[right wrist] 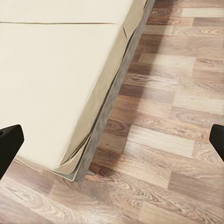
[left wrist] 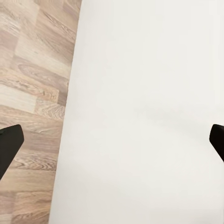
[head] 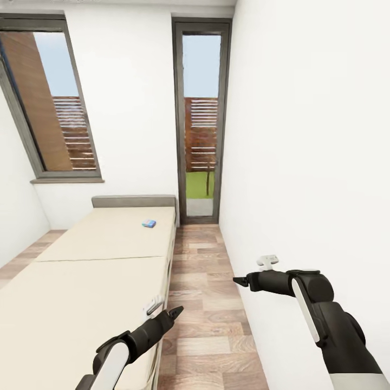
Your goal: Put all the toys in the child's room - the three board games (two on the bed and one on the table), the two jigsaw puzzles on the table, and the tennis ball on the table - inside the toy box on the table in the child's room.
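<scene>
Both tools, the left tool (head: 176, 311) by the bed's (head: 81, 281) near corner and the right tool (head: 241, 281) beside the wall, hang spread and empty. Roll along the aisle until the blue board game (head: 149, 223), near the headboard (head: 134, 201), is reachable.

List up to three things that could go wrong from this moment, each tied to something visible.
1. The small blue board game lies far up the bed near the headboard, so reaching it may mean overstretching.
2. The right gripper is close to the white wall and could scrape it.
3. The narrow floor strip leaves little turning room.
</scene>
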